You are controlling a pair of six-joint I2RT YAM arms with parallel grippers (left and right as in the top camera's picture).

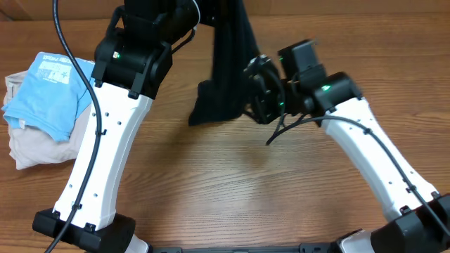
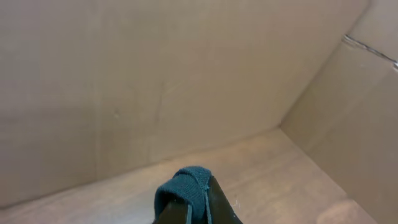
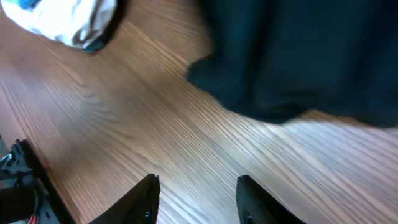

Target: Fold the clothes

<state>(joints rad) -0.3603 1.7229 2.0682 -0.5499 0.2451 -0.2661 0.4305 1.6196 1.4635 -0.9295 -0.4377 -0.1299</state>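
No fold is made yet: the clothes [image 1: 223, 67] hang bunched above the table's [image 1: 232, 183] far side, clamped in the left gripper [image 2: 189, 208]. The right gripper [image 3: 198, 199] (jaws apart, empty) hovers near the hem.

Entry: a robot test bench, lab or workshop rather than living quarters. Two white-shelled machines, the left arm [image 1: 105, 147] and the right arm [image 1: 380, 161], are standing on black bases at the near edge of a wood-grain table [image 1: 211, 190], with black cables [image 1: 101, 126] trailing loose along them. Plain cardboard walls [image 2: 186, 74] are fencing in the far side and a corner. Practice laundry is lying about: a light blue shirt [image 1: 53, 91] is resting on a beige garment [image 1: 28, 151] at the left, and a dark garment [image 1: 225, 70] is hanging over the tabletop.
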